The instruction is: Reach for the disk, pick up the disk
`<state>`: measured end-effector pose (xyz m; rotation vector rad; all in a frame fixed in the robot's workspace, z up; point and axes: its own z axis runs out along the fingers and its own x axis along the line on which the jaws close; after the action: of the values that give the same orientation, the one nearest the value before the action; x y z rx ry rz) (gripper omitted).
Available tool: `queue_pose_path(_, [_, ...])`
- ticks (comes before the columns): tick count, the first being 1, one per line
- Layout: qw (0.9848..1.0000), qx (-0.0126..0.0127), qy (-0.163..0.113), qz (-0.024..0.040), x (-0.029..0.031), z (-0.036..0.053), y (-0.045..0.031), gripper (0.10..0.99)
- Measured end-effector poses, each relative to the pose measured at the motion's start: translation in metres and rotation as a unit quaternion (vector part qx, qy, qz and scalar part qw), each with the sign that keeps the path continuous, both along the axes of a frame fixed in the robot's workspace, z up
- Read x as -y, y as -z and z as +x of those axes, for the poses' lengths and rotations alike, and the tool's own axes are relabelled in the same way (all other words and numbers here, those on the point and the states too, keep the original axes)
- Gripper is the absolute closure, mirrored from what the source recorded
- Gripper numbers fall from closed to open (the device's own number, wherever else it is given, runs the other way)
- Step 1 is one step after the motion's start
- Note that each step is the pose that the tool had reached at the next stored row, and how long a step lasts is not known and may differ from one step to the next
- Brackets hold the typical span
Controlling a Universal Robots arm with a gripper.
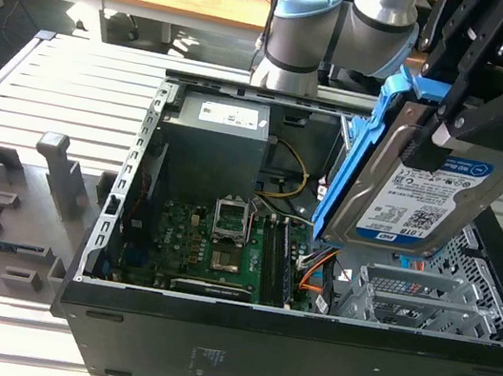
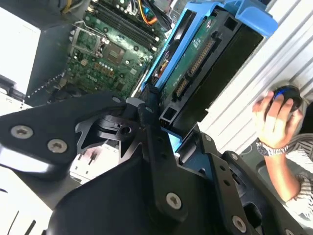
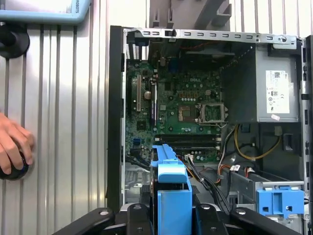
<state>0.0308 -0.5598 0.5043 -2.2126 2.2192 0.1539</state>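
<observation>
Gripper (image 1: 435,132) fingers are clenched on the disk (image 1: 420,192), which hangs tilted, label outward, clear above the open computer case (image 1: 301,351) at about two o'clock from the motherboard (image 1: 212,249). Its blue side rails (image 2: 181,49) sit between the black fingers. I judge a firm, level hold matters most, keeping the disk off the drive cage (image 1: 417,298) below.
</observation>
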Motion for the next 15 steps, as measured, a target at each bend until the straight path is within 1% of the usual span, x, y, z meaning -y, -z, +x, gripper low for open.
queue_pose_path(1, [1.0000,-0.0002,0.000,0.0027,0.0000,0.0019,0.0004,0.718])
queue_pose_path(3, [1.0000,-0.0008,0.000,0.0026,-0.0001,0.0068,0.0012,0.718])
queue_pose_path(5, [1.0000,-0.0018,0.000,0.0001,-0.0004,0.0156,0.0034,0.718])
queue_pose_path(7, [1.0000,-0.0027,0.000,-0.0024,-0.0004,0.0222,0.0049,0.718])
queue_pose_path(8, [1.0000,-0.0036,0.000,-0.0043,-0.0005,0.0281,0.0062,0.718])
queue_pose_path(9, [1.0000,-0.0042,0.000,-0.0053,-0.0005,0.0318,0.0069,0.718])
queue_pose_path(11, [1.0000,-0.0060,0.000,-0.0070,-0.0005,0.0408,0.0093,0.718])
queue_pose_path(13, [0.9999,-0.0075,0.000,-0.0077,-0.0005,0.0460,0.0117,0.718])
queue_pose_path(15, [0.9999,-0.0090,0.000,-0.0082,-0.0005,0.0528,0.0156,0.718])
